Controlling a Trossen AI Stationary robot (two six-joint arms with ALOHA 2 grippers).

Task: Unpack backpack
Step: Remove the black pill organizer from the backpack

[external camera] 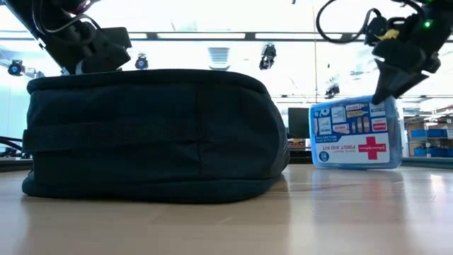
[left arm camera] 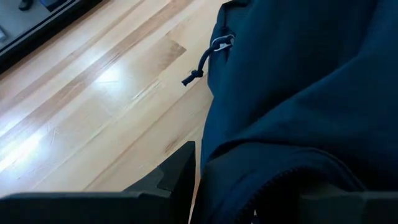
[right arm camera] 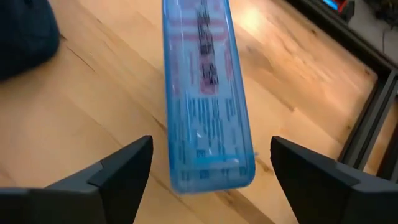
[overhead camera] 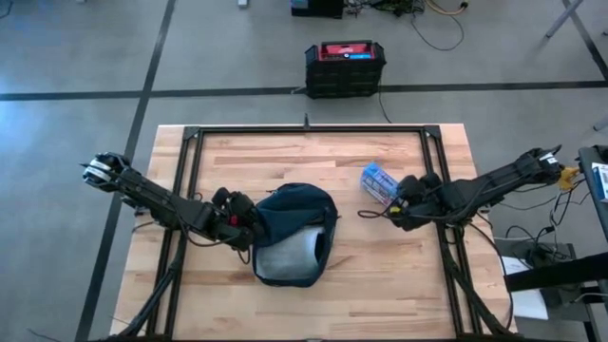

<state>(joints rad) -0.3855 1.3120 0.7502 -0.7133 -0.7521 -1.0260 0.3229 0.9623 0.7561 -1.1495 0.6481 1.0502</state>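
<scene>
The dark navy backpack [overhead camera: 294, 214] lies flat on the middle of the table, its mouth open toward the near edge and showing a pale grey lining [overhead camera: 290, 258]. In the low view the backpack [external camera: 156, 134] fills the left half. My left gripper [overhead camera: 245, 226] is at its left rim, part open around the fabric. A clear blue first-aid kit [overhead camera: 378, 180] stands on its long edge on the table, right of the backpack. My right gripper [right arm camera: 211, 149] is open, one finger on either side of the kit's near end [right arm camera: 205, 93], touching nothing. My left gripper is around the backpack's left rim, not yet gripping it, where the zipped edge [left arm camera: 261, 186] runs between the two fingers [left arm camera: 180, 171]. It comes in low from the table's left. Only the thin rim fabric lies loosely in the gap. The backpack stays lying on the table.
A black box with a red top [overhead camera: 344, 66] sits on the floor beyond the far edge. Black frame rails [overhead camera: 304, 130] run along the table's far, left and right sides. A zip pull cord [left arm camera: 202, 62] hangs at the backpack's side. Bare wood [overhead camera: 399, 275] lies near right.
</scene>
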